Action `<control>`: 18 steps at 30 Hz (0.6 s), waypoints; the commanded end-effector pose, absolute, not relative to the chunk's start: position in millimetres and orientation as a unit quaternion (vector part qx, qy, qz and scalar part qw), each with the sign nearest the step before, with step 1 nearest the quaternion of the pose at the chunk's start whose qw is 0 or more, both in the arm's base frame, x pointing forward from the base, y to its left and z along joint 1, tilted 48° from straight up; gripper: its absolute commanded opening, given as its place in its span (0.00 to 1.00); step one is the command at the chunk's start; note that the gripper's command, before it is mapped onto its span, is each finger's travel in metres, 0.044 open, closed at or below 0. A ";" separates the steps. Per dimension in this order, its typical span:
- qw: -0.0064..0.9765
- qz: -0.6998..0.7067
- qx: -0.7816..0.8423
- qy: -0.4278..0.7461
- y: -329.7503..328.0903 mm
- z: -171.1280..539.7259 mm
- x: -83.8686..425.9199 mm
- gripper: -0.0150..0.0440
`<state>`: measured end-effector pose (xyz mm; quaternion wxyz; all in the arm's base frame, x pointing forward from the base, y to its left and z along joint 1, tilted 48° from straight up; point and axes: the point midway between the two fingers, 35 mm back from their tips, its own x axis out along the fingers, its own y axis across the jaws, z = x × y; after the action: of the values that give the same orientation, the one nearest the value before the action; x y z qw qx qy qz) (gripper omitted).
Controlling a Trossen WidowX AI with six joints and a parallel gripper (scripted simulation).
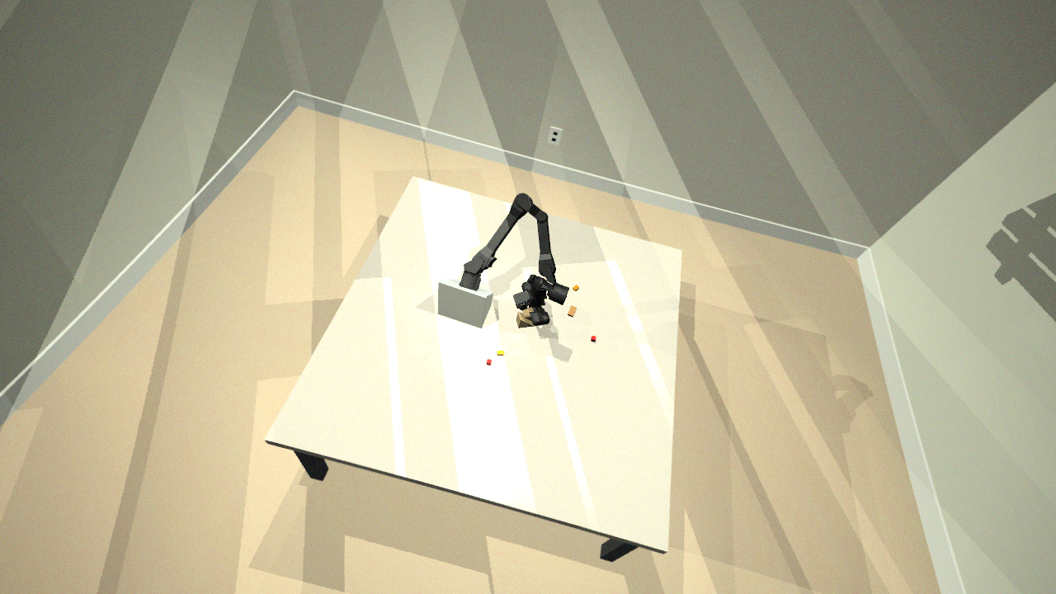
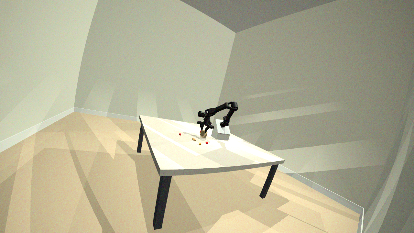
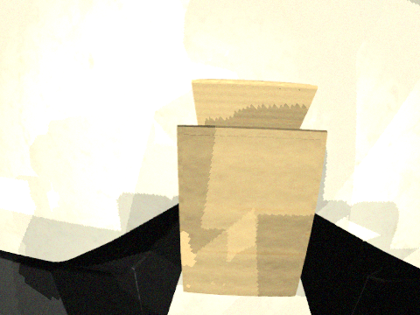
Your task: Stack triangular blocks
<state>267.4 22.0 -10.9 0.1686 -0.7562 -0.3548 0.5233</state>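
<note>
My gripper (image 1: 533,316) (image 2: 204,130) (image 3: 241,215) is shut on one tan wooden triangular block (image 3: 249,175), with a black finger on each side of it. The other triangular block (image 3: 254,98) shows just beyond the held block's far edge in the wrist view, its lower part hidden by the held one. In the exterior view the two blocks overlap in view low at the table, under the fingers. In the top view my hand covers part of them. I cannot tell whether their sloped faces touch or whether their ends are even.
A red cube (image 1: 592,338) (image 2: 179,134), a brown block (image 1: 572,311) (image 2: 193,139) and an orange piece (image 1: 576,288) (image 2: 200,144) lie around the hand. A yellow piece (image 1: 500,352) and a red one (image 1: 488,361) lie opposite. The arm's box-shaped base (image 1: 464,306) (image 2: 223,136) stands close by.
</note>
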 end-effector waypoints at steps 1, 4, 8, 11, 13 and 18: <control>0.175 0.525 -0.754 -0.355 25.0 -13.8 264.7 0.25; 0.175 0.525 -0.754 -0.355 26.3 -15.3 264.4 0.25; 0.175 0.525 -0.754 -0.355 28.0 -17.2 263.9 0.25; 0.175 0.525 -0.754 -0.355 29.3 -18.7 263.5 0.25; 0.175 0.525 -0.754 -0.355 30.1 -19.6 263.2 0.25; 0.175 0.525 -0.754 -0.355 32.1 -22.0 262.4 0.25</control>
<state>265.3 29.6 -19.5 0.1689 -0.7563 -0.3552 0.5228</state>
